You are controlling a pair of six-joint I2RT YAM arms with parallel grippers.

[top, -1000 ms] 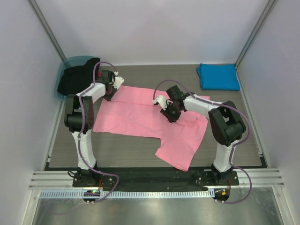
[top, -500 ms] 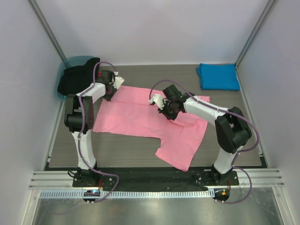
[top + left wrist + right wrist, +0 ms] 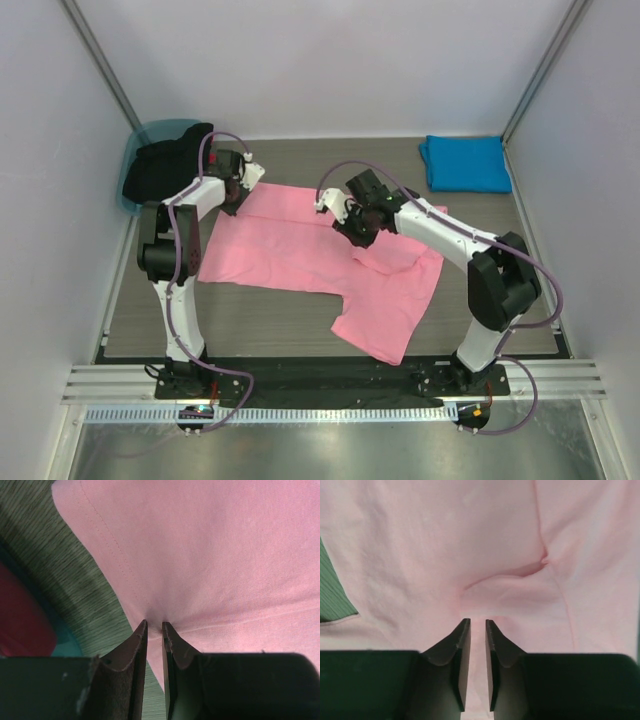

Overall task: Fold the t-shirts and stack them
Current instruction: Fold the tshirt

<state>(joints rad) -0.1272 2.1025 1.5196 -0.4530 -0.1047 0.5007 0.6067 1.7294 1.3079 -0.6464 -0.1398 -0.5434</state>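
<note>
We log the pink t-shirt (image 3: pixel 290 250) spread flat, long axis left-to-right, its far-left hem pinched by the left gripper (image 3: pixel 154 626); the right gripper (image 3: pixel 477 622), nearer the far middle, shows jaws a sliver apart, grip we cannot tell.

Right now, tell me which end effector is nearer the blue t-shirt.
Right. The right end effector is over the pink t-shirt, left of the blue t-shirt; the left end effector grips the pink t-shirt's far left corner.

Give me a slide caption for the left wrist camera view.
Left gripper pinches the pink t-shirt near its hem, over the striped table.
</note>
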